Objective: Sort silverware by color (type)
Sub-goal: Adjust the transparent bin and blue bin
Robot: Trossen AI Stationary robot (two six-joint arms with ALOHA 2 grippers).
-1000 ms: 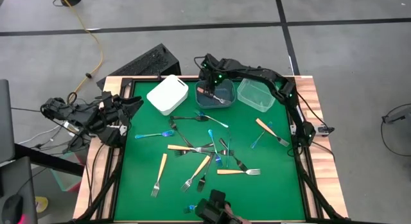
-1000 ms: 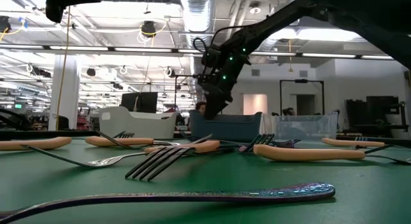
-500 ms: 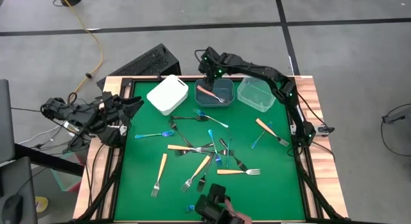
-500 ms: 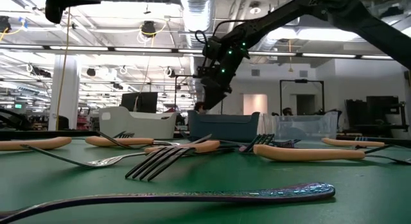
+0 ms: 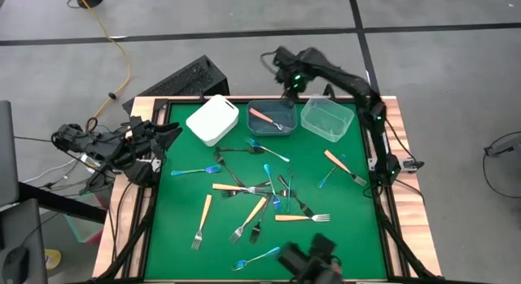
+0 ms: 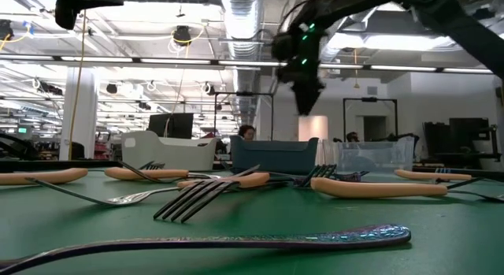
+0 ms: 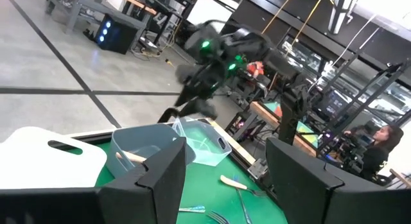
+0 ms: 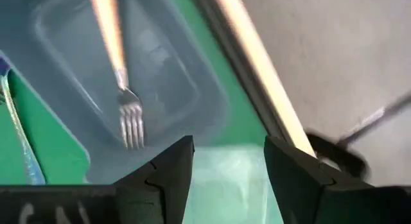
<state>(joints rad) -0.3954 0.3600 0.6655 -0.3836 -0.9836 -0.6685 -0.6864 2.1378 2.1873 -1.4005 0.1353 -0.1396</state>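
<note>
Up over the grey-blue bin (image 5: pixel 273 118), the right gripper (image 5: pixel 286 90) is half open and empty, one orange fork (image 5: pixel 265 120) lies inside, and many forks (image 5: pixel 260 190) wait on the green table (image 5: pixel 350 227).

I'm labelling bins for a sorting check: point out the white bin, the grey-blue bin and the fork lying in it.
white bin (image 5: pixel 212 119), high view, on its top surface.
grey-blue bin (image 5: pixel 286 127), high view, on its near rim.
fork (image 5: pixel 260 116), high view, on its orange handle.
</note>
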